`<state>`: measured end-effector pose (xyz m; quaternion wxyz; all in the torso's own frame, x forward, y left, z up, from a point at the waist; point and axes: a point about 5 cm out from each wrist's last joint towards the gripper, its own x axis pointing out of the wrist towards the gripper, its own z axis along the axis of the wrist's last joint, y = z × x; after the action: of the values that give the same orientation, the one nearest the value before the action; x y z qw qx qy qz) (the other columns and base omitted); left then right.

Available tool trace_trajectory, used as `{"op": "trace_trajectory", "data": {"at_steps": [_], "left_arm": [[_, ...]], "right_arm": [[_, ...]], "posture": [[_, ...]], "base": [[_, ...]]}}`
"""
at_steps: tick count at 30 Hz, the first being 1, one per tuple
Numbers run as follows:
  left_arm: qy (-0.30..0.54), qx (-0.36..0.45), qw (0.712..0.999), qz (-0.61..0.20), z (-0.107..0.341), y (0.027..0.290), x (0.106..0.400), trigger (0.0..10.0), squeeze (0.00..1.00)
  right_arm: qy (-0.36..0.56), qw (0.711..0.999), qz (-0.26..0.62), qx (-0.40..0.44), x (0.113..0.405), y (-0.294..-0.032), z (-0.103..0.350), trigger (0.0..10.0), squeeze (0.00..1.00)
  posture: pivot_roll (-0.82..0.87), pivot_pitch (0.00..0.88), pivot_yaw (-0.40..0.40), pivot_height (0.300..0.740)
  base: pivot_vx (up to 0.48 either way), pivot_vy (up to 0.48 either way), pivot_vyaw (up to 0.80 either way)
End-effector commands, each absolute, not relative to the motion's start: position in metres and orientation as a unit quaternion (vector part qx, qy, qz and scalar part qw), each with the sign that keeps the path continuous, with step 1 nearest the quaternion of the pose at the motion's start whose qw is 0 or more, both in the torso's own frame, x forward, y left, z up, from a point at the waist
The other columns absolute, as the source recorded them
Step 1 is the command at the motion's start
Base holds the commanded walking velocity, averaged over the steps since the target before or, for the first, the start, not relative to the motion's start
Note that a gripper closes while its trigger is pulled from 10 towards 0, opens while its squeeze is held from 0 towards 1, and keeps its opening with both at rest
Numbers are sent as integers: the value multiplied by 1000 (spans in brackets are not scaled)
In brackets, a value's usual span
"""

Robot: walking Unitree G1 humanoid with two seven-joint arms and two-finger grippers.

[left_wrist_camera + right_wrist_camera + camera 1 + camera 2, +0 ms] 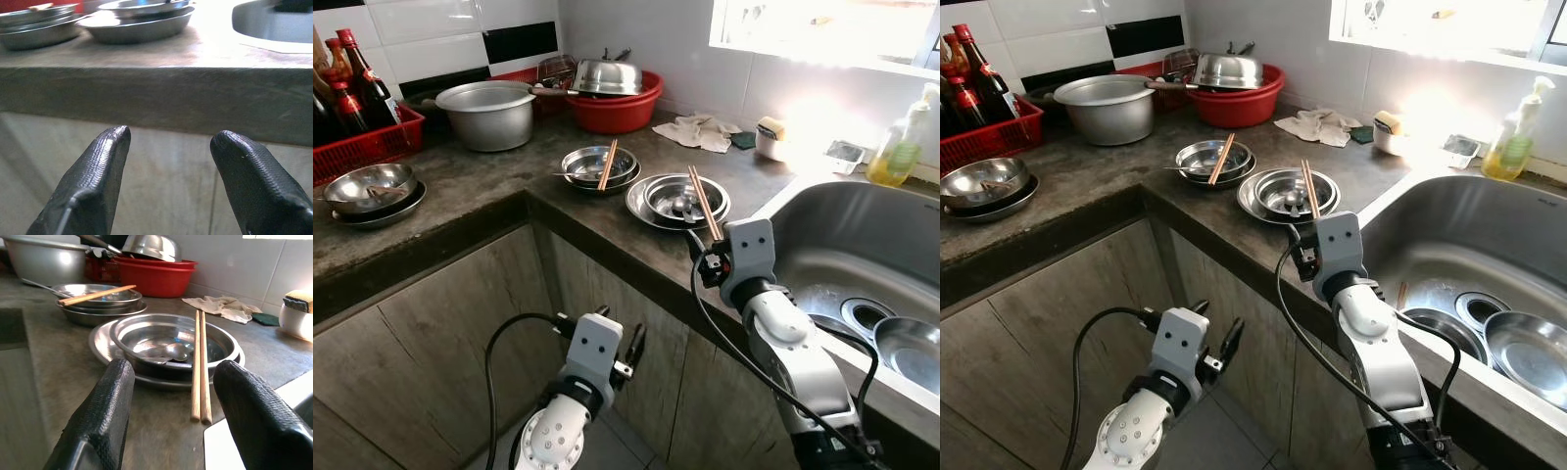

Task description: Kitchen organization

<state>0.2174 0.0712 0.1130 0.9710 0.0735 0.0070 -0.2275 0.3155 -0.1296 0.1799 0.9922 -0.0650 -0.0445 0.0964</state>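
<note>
Basin (pixel 617 108): red, at your counter's back edge.
Crate (pixel 367 147): red.
Bowls (pixel 683 199): silver steel.
Chopsticks (pixel 704 202): tan wood.
Counter (pixel 509 186): mottled grey-brown.

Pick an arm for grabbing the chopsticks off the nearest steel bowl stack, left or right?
Right, most likely. The right gripper is up at counter height, open, facing the chopsticks on the bowl. The left gripper is open too, but sits below the counter edge, facing the cabinet front.
</note>
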Motion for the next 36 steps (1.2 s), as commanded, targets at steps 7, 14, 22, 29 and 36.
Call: {"op": "trace_trajectory", "data": {"at_steps": [7, 14, 22, 29, 36], "left_arm": [[-2, 74, 967, -245, 118, 68, 212, 10000, 0], [-6, 70, 965, -251, 119, 67, 210, 10000, 0], [-5, 72, 965, -252, 119, 67, 210, 10000, 0], [-4, 74, 965, -250, 119, 68, 211, 10000, 0], [-3, 76, 965, -250, 118, 68, 212, 10000, 0]], "right_arm": [[-42, 993, 65, -84, 330, -135, 182, 10000, 0], [-69, 993, 40, -84, 335, -142, 193, 10000, 0], [-82, 992, 41, -86, 337, -143, 197, 10000, 0], [-88, 992, 26, -90, 337, -148, 198, 10000, 0], [-106, 991, 10, -76, 338, -152, 204, 10000, 1000]], "posture": [[120, 55, -40, 740], [119, 62, -38, 740], [117, 60, -34, 740], [117, 54, -35, 740], [117, 46, -30, 740]], "base": [[0, 0, 0], [0, 0, 0], [0, 0, 0], [0, 0, 0], [0, 0, 0]]}}
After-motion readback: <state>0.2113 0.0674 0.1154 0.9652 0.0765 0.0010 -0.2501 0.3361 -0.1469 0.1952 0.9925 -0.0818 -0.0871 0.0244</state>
